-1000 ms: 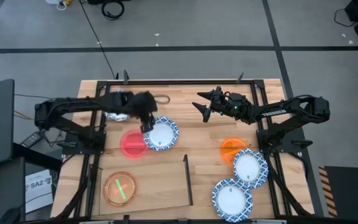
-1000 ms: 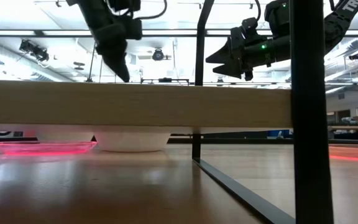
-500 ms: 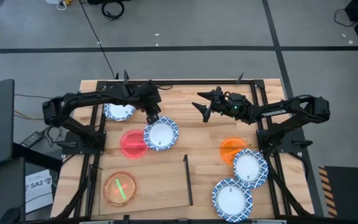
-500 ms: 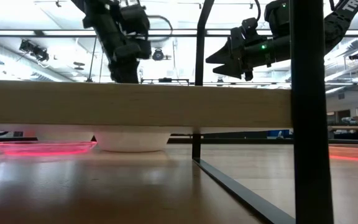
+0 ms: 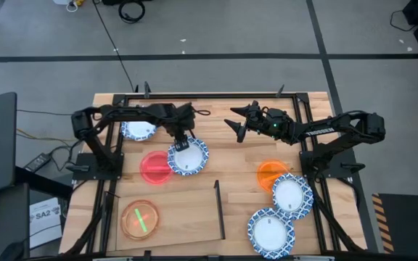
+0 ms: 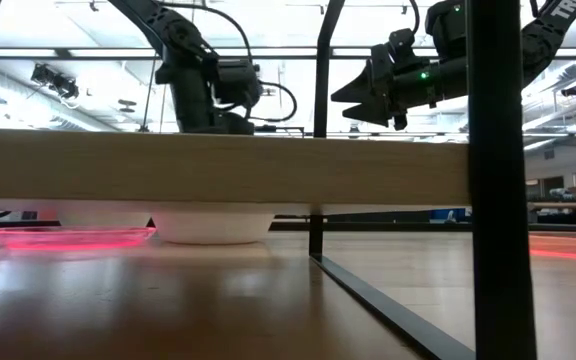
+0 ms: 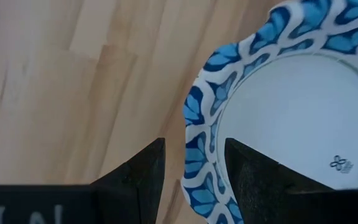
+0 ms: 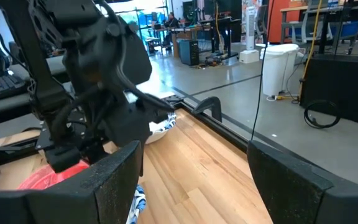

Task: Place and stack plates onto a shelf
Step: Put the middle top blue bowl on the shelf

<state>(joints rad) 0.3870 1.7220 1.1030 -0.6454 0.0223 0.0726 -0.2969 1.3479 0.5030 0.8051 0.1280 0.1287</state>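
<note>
My left gripper (image 5: pixel 183 139) (image 7: pixel 194 142) is open and low over the far-left rim (image 7: pixel 199 163) of a blue-and-white plate (image 5: pixel 188 156) that lies flat on the table. One finger stands outside the rim and one over the plate's inner side. A red plate (image 5: pixel 155 167) lies beside it, and another blue-and-white plate (image 5: pixel 138 130) lies farther left. My right gripper (image 5: pixel 234 123) (image 8: pixel 197 155) is open and held in the air right of them. The pale shelf (image 5: pixel 183 217) carries an orange plate with green in it (image 5: pixel 140 220).
An orange plate (image 5: pixel 270 174) and two blue-and-white plates (image 5: pixel 292 196) (image 5: pixel 271 232) lie on the table's right side. The shelf's black bar (image 5: pixel 218 209) stands between the two groups. In the low view the shelf board (image 6: pixel 218 170) hides my left fingertips. A black frame edges the table.
My left arm has reached toward the table's right and my left gripper has gone down to the blue-and-white plate's far-left rim; in the low view its fingers have dropped behind the shelf board. The plates lie as before. My right arm has kept still.
</note>
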